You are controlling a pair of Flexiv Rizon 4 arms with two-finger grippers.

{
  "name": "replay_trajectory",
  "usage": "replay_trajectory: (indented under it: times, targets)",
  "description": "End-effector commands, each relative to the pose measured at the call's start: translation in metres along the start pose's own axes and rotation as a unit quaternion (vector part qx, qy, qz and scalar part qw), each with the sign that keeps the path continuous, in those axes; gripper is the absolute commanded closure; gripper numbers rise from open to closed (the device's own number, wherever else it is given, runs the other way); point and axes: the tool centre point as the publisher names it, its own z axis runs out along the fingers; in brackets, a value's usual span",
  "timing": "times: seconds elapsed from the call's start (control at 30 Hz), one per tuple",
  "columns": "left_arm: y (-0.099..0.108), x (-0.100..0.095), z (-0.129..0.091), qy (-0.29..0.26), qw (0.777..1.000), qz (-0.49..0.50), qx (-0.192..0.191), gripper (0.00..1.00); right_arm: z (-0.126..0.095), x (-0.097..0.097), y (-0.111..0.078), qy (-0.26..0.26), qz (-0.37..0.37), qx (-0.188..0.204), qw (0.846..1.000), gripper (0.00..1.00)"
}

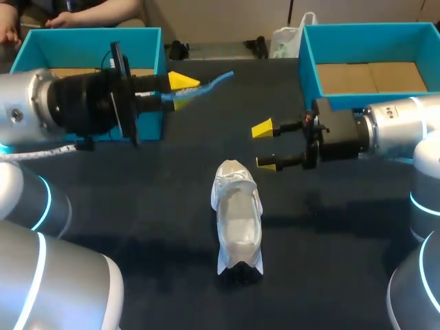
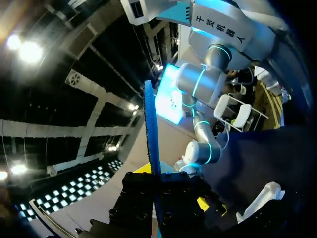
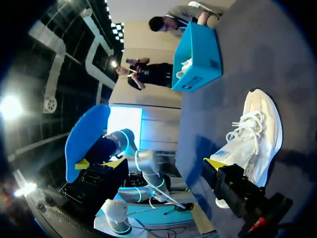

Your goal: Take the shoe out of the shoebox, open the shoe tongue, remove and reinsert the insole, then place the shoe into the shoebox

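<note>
— Head view first: where is the shoe?
— The white shoe (image 1: 237,216) stands on its sole in the middle of the table (image 1: 137,206), laced end toward the far edge, with nothing touching it. The left shoebox (image 1: 89,31) sits at the far-left corner and the right shoebox (image 1: 309,65) at the far-right corner.
— And the grippers?
— The left gripper (image 1: 180,93) hangs beside the left shoebox, clamped on the blue insole (image 1: 210,84), which juts toward the table's middle. The right gripper (image 1: 264,146) hovers near the shoe's far end, fingers wide apart and empty.
— Left wrist view?
— The insole (image 2: 151,124) is seen edge-on, rising from between the left gripper (image 2: 154,173) fingers, pinched from both sides. The shoe (image 2: 260,198) lies off to one side.
— Right wrist view?
— The right gripper (image 3: 158,162) is spread wide with nothing between its fingers. The shoe (image 3: 255,129) sits just beside one finger, and the insole (image 3: 86,134) shows beyond the other. The left shoebox (image 3: 198,59) is well past the shoe.
</note>
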Motion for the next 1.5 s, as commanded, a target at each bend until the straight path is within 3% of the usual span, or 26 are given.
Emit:
replay_trajectory:
  times: [0.03, 0.2, 0.53, 0.97, 1.13, 1.4, 1.5]
  targets:
    - [0.021, 0.018, -0.008, -0.003, 0.996, 0.087, 0.029, 1.00, 0.002, -0.001, 0.000, -0.001, 0.000, -0.001, 1.000, 0.00]
    - [0.047, 0.026, -0.015, 0.002, 0.987, 0.163, 0.017, 1.00, 0.002, -0.001, 0.000, -0.001, 0.000, -0.001, 1.000, 0.00]
    - [0.047, 0.026, -0.015, 0.002, 0.987, 0.163, 0.017, 1.00, 0.002, -0.001, 0.000, -0.001, 0.000, -0.001, 1.000, 0.00]
    - [0.089, 0.081, -0.026, 0.054, 0.961, 0.272, -0.015, 1.00, 0.002, -0.001, 0.000, -0.001, 0.000, -0.001, 1.000, 0.00]
    - [0.103, 0.091, -0.035, 0.055, 0.959, 0.278, -0.019, 1.00, 0.002, -0.001, 0.000, -0.001, 0.000, -0.001, 1.000, 0.00]
    - [0.103, 0.091, -0.035, 0.055, 0.959, 0.278, -0.019, 1.00, 0.002, -0.001, 0.000, -0.001, 0.000, -0.001, 1.000, 0.00]
    - [0.104, 0.107, -0.028, 0.069, 0.956, 0.284, -0.013, 1.00, 0.002, -0.001, 0.000, -0.001, 0.000, -0.001, 1.000, 0.00]
